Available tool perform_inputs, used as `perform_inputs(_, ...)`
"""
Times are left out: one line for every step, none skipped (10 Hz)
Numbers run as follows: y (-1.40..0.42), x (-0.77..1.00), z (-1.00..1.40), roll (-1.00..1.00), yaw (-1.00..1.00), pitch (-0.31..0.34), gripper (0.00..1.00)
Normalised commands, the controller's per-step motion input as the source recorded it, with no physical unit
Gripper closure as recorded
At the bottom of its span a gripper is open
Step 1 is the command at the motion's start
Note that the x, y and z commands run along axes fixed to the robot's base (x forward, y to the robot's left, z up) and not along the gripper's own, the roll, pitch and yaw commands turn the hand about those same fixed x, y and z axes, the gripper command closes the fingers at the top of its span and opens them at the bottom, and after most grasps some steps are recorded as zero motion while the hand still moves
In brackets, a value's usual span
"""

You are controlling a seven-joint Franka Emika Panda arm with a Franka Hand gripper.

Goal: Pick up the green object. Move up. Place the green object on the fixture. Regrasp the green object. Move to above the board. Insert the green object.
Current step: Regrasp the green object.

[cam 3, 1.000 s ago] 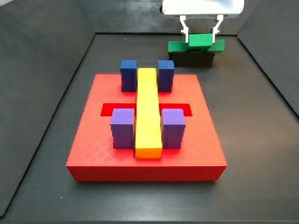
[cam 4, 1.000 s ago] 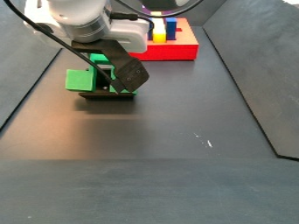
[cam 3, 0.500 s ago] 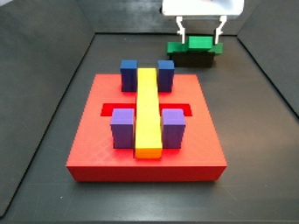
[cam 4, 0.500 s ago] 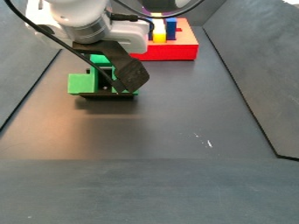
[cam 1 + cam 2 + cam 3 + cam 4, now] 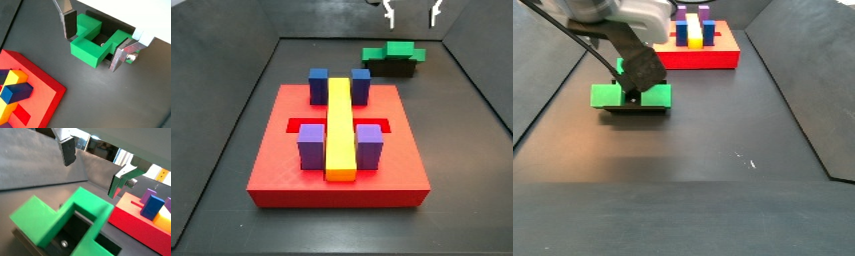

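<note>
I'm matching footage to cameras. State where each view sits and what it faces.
Both wrist views: on the arm, facing the green object between open fingers.
Side view: beyond the board's near edge, facing the fixture; gripper above.
Side view: opposite end; arm link shows.
All share the green object.

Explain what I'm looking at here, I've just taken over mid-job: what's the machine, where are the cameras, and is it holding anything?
It's a single robot arm. Its end effector is a two-fingered clamp, open and empty, above the green object. That piece rests on the fixture, a small black bracket on the dark floor. Two pictures come from cameras on the wrist, looking down past the silver fingers. Two come from cameras beside the table. The board is the red block carrying a yellow bar and blue and purple blocks.
</note>
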Motion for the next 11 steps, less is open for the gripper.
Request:
perform_inputs(0.04,0.13,0.34,0.79,-0.11,-0.006,0.0)
perform_inputs(0.02,0.04,0.34,1.0,-0.07,0.0,0.0)
perform_inputs(0.0,0.06,0.24,1.0,-0.01,0.0,0.0)
perform_inputs(0.0,0.0,0.18,1.0,0.0,0.0,0.0)
perform_inputs(0.0,0.02,0.03,1.0,0.0,0.0,0.0)
perform_inputs(-0.01,0.02,0.0,1.0,0.0,-0.06,0.0)
perform_inputs(-0.02,0.0,0.0,1.0,0.0,-0.017,0.0)
perform_inputs(-0.07,-0.01,0.05,1.0,0.2,0.0,0.0)
perform_inputs(-0.14,-0.01,0.1,1.0,0.23,0.0,0.0)
perform_inputs(-0.16,0.0,0.11,1.0,0.25,-0.103,0.0)
perform_inputs(-0.18,-0.03,0.11,0.95,0.31,-0.154,0.0)
